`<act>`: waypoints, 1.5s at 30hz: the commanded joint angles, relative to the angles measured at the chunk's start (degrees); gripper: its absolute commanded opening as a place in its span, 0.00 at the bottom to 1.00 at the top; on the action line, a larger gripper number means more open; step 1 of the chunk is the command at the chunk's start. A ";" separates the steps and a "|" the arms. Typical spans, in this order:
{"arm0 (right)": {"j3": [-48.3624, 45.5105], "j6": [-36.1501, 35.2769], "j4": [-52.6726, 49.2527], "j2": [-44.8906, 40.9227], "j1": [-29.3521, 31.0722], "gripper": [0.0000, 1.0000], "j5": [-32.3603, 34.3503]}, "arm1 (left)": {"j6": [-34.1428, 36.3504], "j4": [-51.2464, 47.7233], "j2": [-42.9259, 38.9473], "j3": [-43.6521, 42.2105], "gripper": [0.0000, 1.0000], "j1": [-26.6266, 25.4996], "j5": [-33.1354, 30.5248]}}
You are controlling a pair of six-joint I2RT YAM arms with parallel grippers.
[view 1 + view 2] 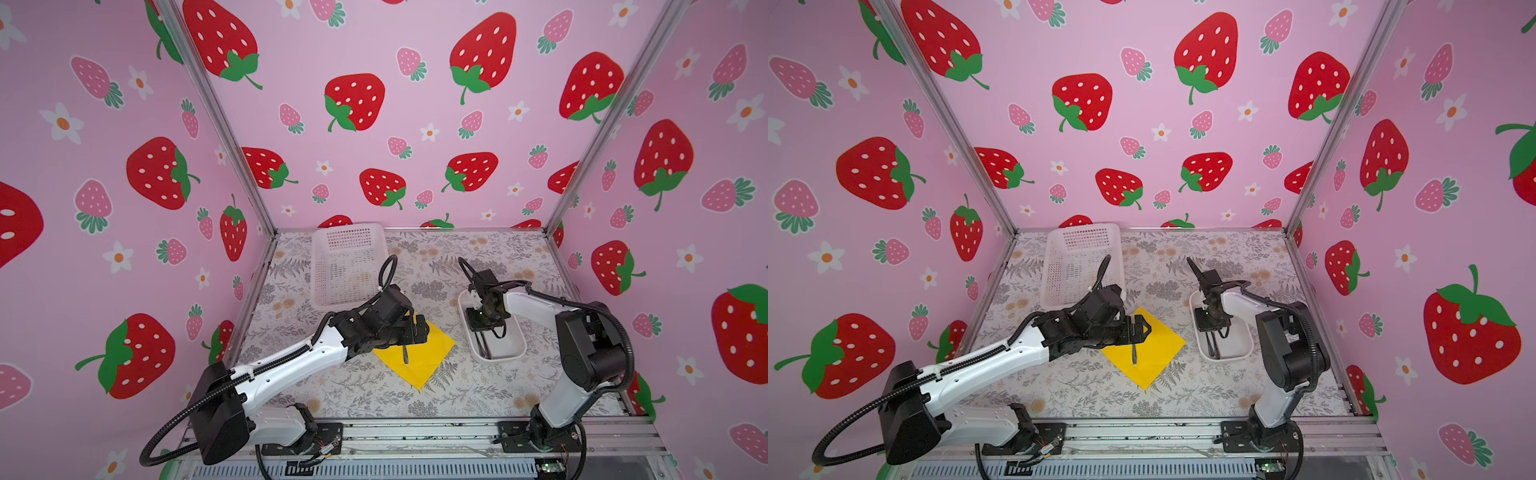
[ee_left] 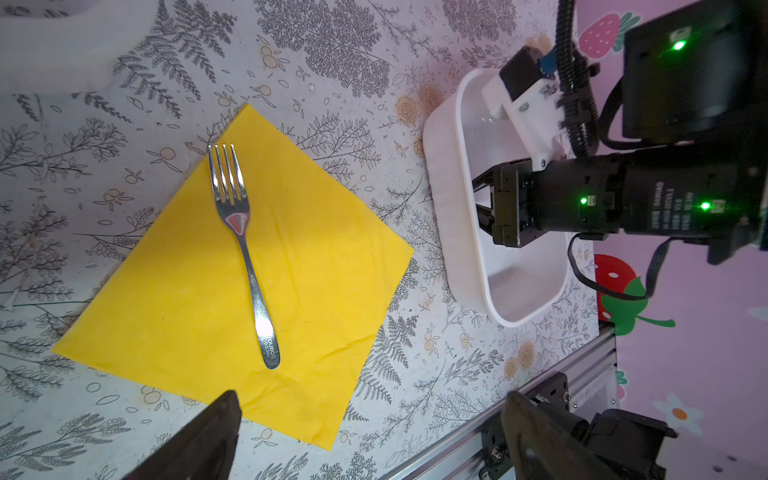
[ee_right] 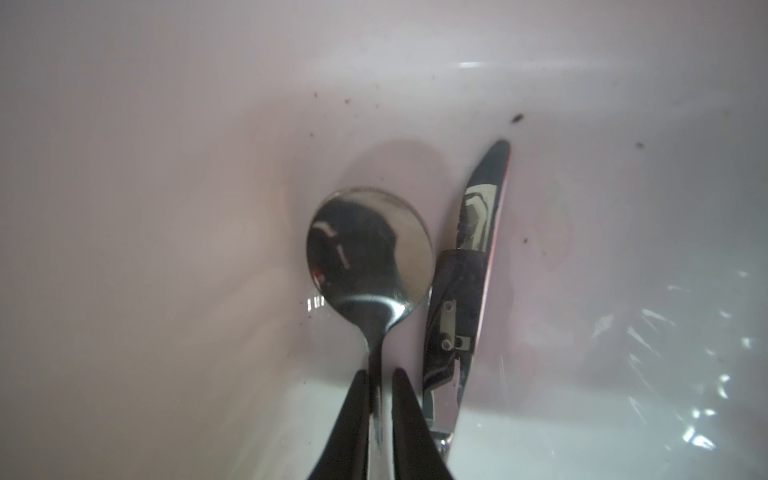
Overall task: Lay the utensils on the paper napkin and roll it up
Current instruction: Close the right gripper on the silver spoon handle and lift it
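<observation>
On the paper napkin (image 2: 324,266), near its middle, the fork (image 2: 245,253) is lying flat. Just above, the left gripper (image 2: 370,395) is hovering with jaws spread wide, holding nothing. Off to the side, spoon (image 3: 368,245) and knife (image 3: 469,291) are lying side by side in the white tray (image 1: 505,357), where the right gripper (image 3: 380,372) is pinching the spoon's handle.

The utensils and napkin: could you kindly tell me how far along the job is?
Done: the fork lies on the flat yellow napkin. In hand: the right tool straddles the spoon at its handle inside the white tray, grip uncertain; the left tool hangs open above the napkin. Left: spoon and the knife beside it need moving over, and the napkin is not yet rolled.
</observation>
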 commanded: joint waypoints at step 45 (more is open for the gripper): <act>0.83 2.23 -8.25 5.28 1.07 0.03 4.10 | 6.45 2.19 -1.17 -3.02 0.99 0.68 2.48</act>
